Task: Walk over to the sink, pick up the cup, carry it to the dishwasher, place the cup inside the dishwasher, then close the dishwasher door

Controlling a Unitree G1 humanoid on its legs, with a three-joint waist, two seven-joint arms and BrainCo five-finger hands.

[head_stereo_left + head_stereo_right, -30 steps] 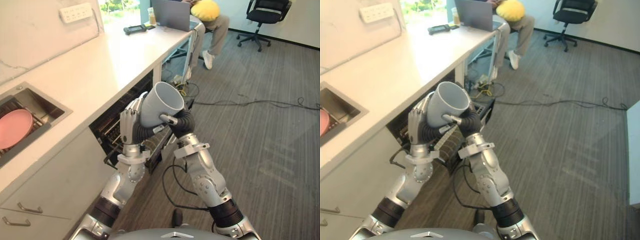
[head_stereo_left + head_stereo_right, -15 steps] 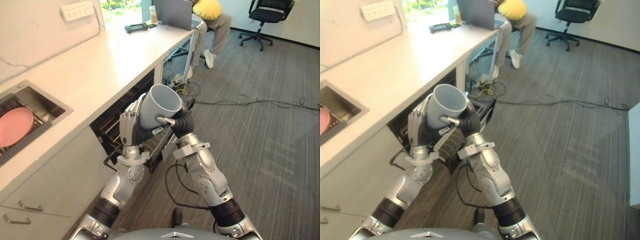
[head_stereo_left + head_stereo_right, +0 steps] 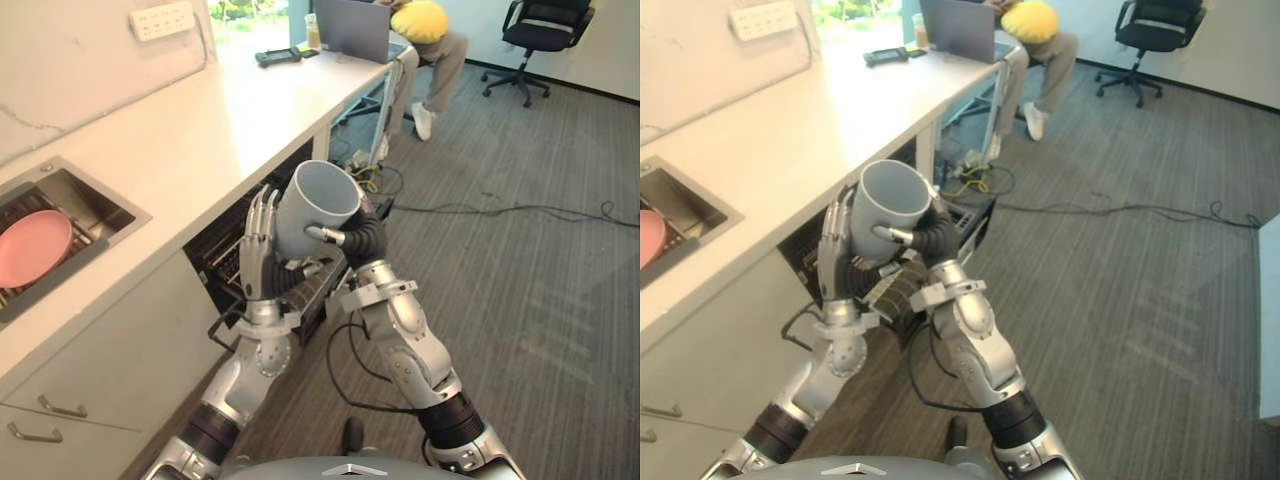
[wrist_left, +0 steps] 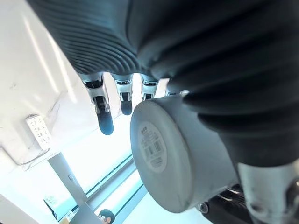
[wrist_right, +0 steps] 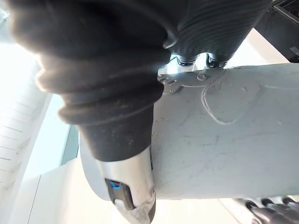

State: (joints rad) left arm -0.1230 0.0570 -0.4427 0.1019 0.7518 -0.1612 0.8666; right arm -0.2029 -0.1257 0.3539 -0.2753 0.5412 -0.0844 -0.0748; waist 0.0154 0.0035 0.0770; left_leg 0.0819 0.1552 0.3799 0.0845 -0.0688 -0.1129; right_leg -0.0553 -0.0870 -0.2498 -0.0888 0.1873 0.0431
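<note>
1. Two hands held the grey cup (image 3: pixel 318 205); now the left hand (image 3: pixel 257 250) stands open, fingers straight, beside it.
2. The right hand (image 3: pixel 360 240) grips it alone, near the open dishwasher (image 3: pixel 225 255), so placing looks next.

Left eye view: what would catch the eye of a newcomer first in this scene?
A grey cup held up in mid-air stands out first: the right hand grips it, and the left hand lies with straight fingers against its side. Just past it gapes the open dishwasher under the white counter. Further left, a pink plate lies in the sink.
</note>
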